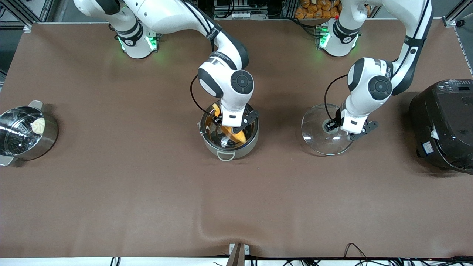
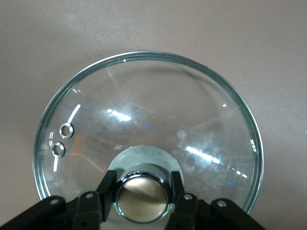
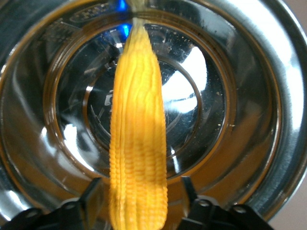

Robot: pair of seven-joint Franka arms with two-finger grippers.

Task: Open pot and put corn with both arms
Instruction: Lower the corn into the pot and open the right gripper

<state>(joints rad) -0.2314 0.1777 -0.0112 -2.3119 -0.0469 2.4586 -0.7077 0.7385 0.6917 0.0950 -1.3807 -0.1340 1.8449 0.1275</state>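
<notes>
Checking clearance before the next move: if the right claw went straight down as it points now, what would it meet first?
Probably the yellow corn cob between its fingers, then the shiny steel pot's floor; depth is unclear.

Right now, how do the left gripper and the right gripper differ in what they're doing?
The left gripper is shut on the glass lid by its knob, holding it above the table toward the left arm's end. The right gripper is inside the pot, its fingers standing apart on either side of the corn, which lies in the pot. Both point downward.
</notes>
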